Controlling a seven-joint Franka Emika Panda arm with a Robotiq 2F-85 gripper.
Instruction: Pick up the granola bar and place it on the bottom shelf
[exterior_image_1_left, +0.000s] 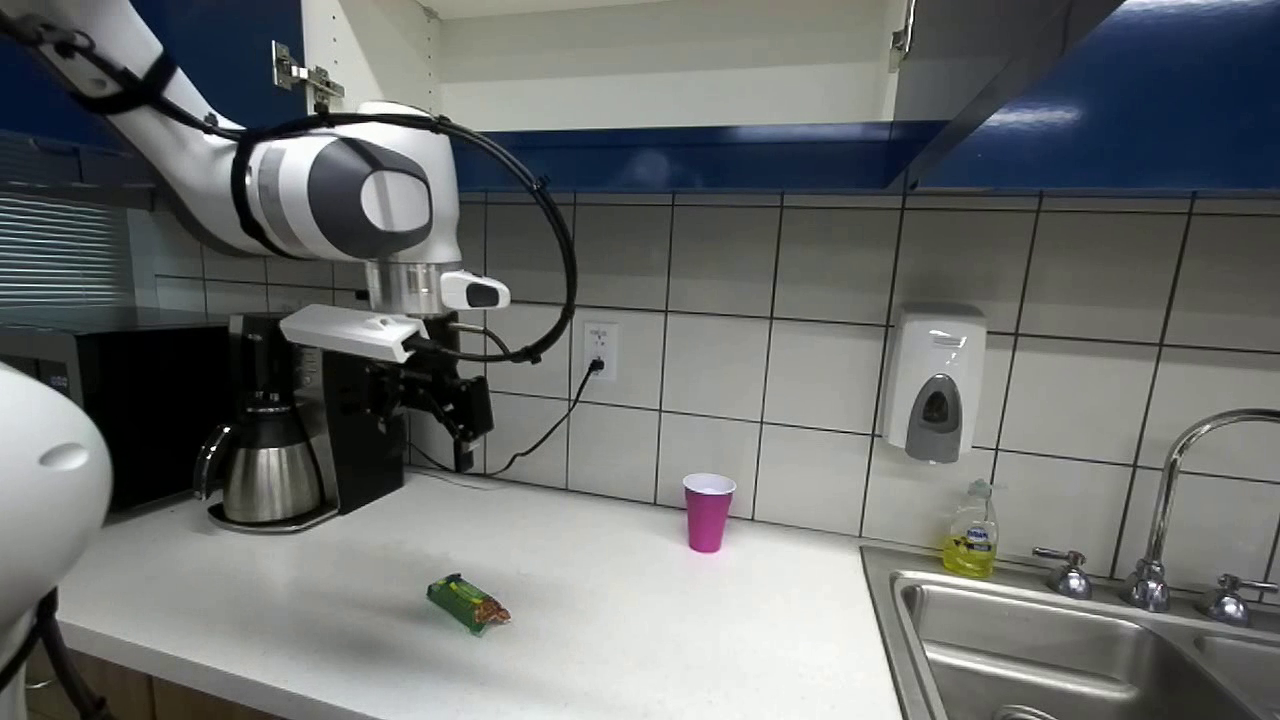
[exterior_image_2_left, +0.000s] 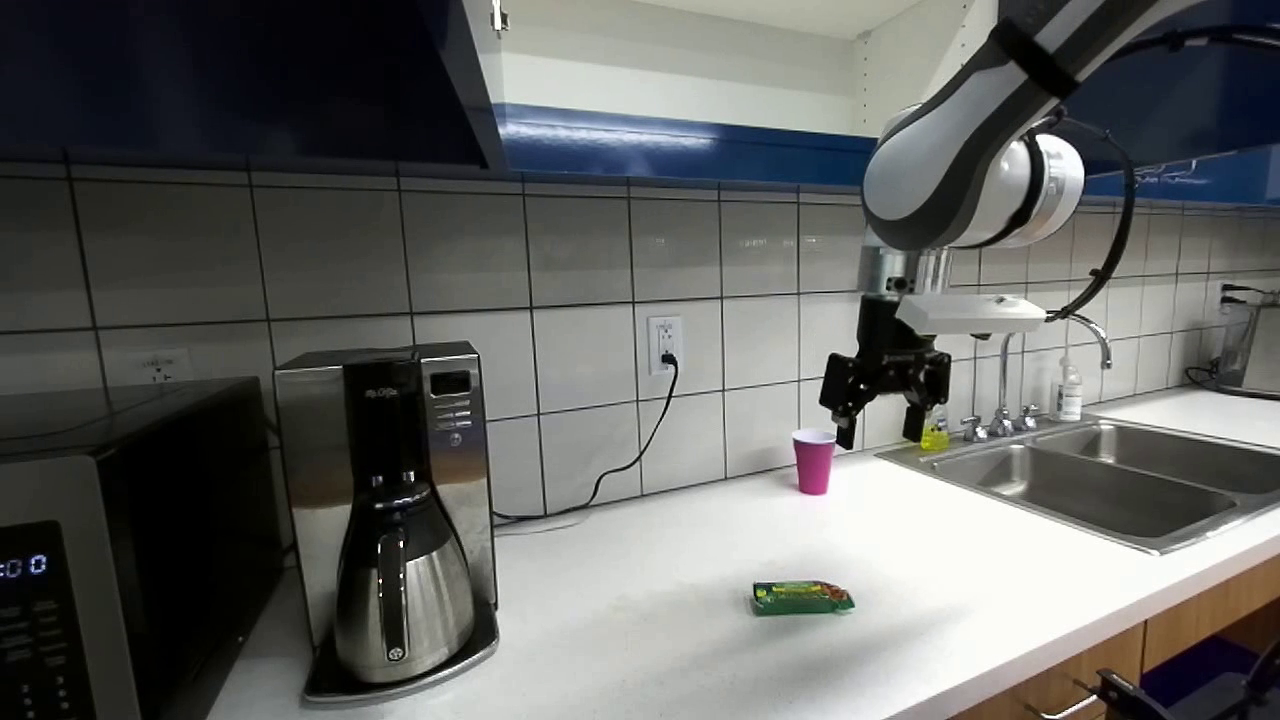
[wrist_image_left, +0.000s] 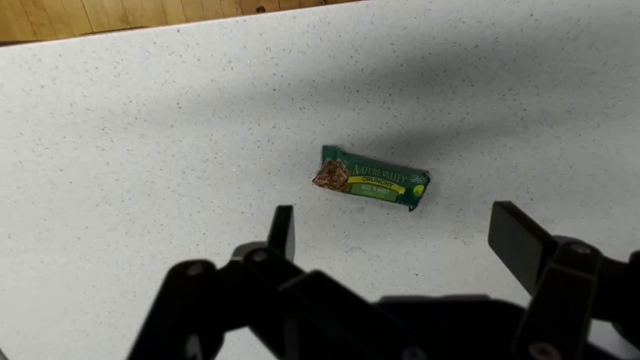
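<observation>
The granola bar is a green packet with a brown end, lying flat on the white countertop. It shows in both exterior views (exterior_image_1_left: 466, 603) (exterior_image_2_left: 800, 597) and in the wrist view (wrist_image_left: 372, 181), where it lies ahead of the fingertips. My gripper (exterior_image_2_left: 880, 430) is open and empty, pointing down well above the countertop; its spread fingers also show in the wrist view (wrist_image_left: 392, 220). The bottom shelf belongs to the open overhead cabinet with white interior (exterior_image_1_left: 660, 95). Its upper surface is hidden behind the dark blue lower trim (exterior_image_1_left: 680, 160) (exterior_image_2_left: 660, 143).
A pink cup (exterior_image_1_left: 708, 515) stands near the tiled wall. A coffee maker (exterior_image_2_left: 400, 580) and a microwave (exterior_image_2_left: 130, 550) stand at one end, a sink (exterior_image_1_left: 1030, 640) with a soap bottle (exterior_image_1_left: 970, 535) at the opposite end. An open blue cabinet door (exterior_image_1_left: 1090, 110) hangs beside the cabinet.
</observation>
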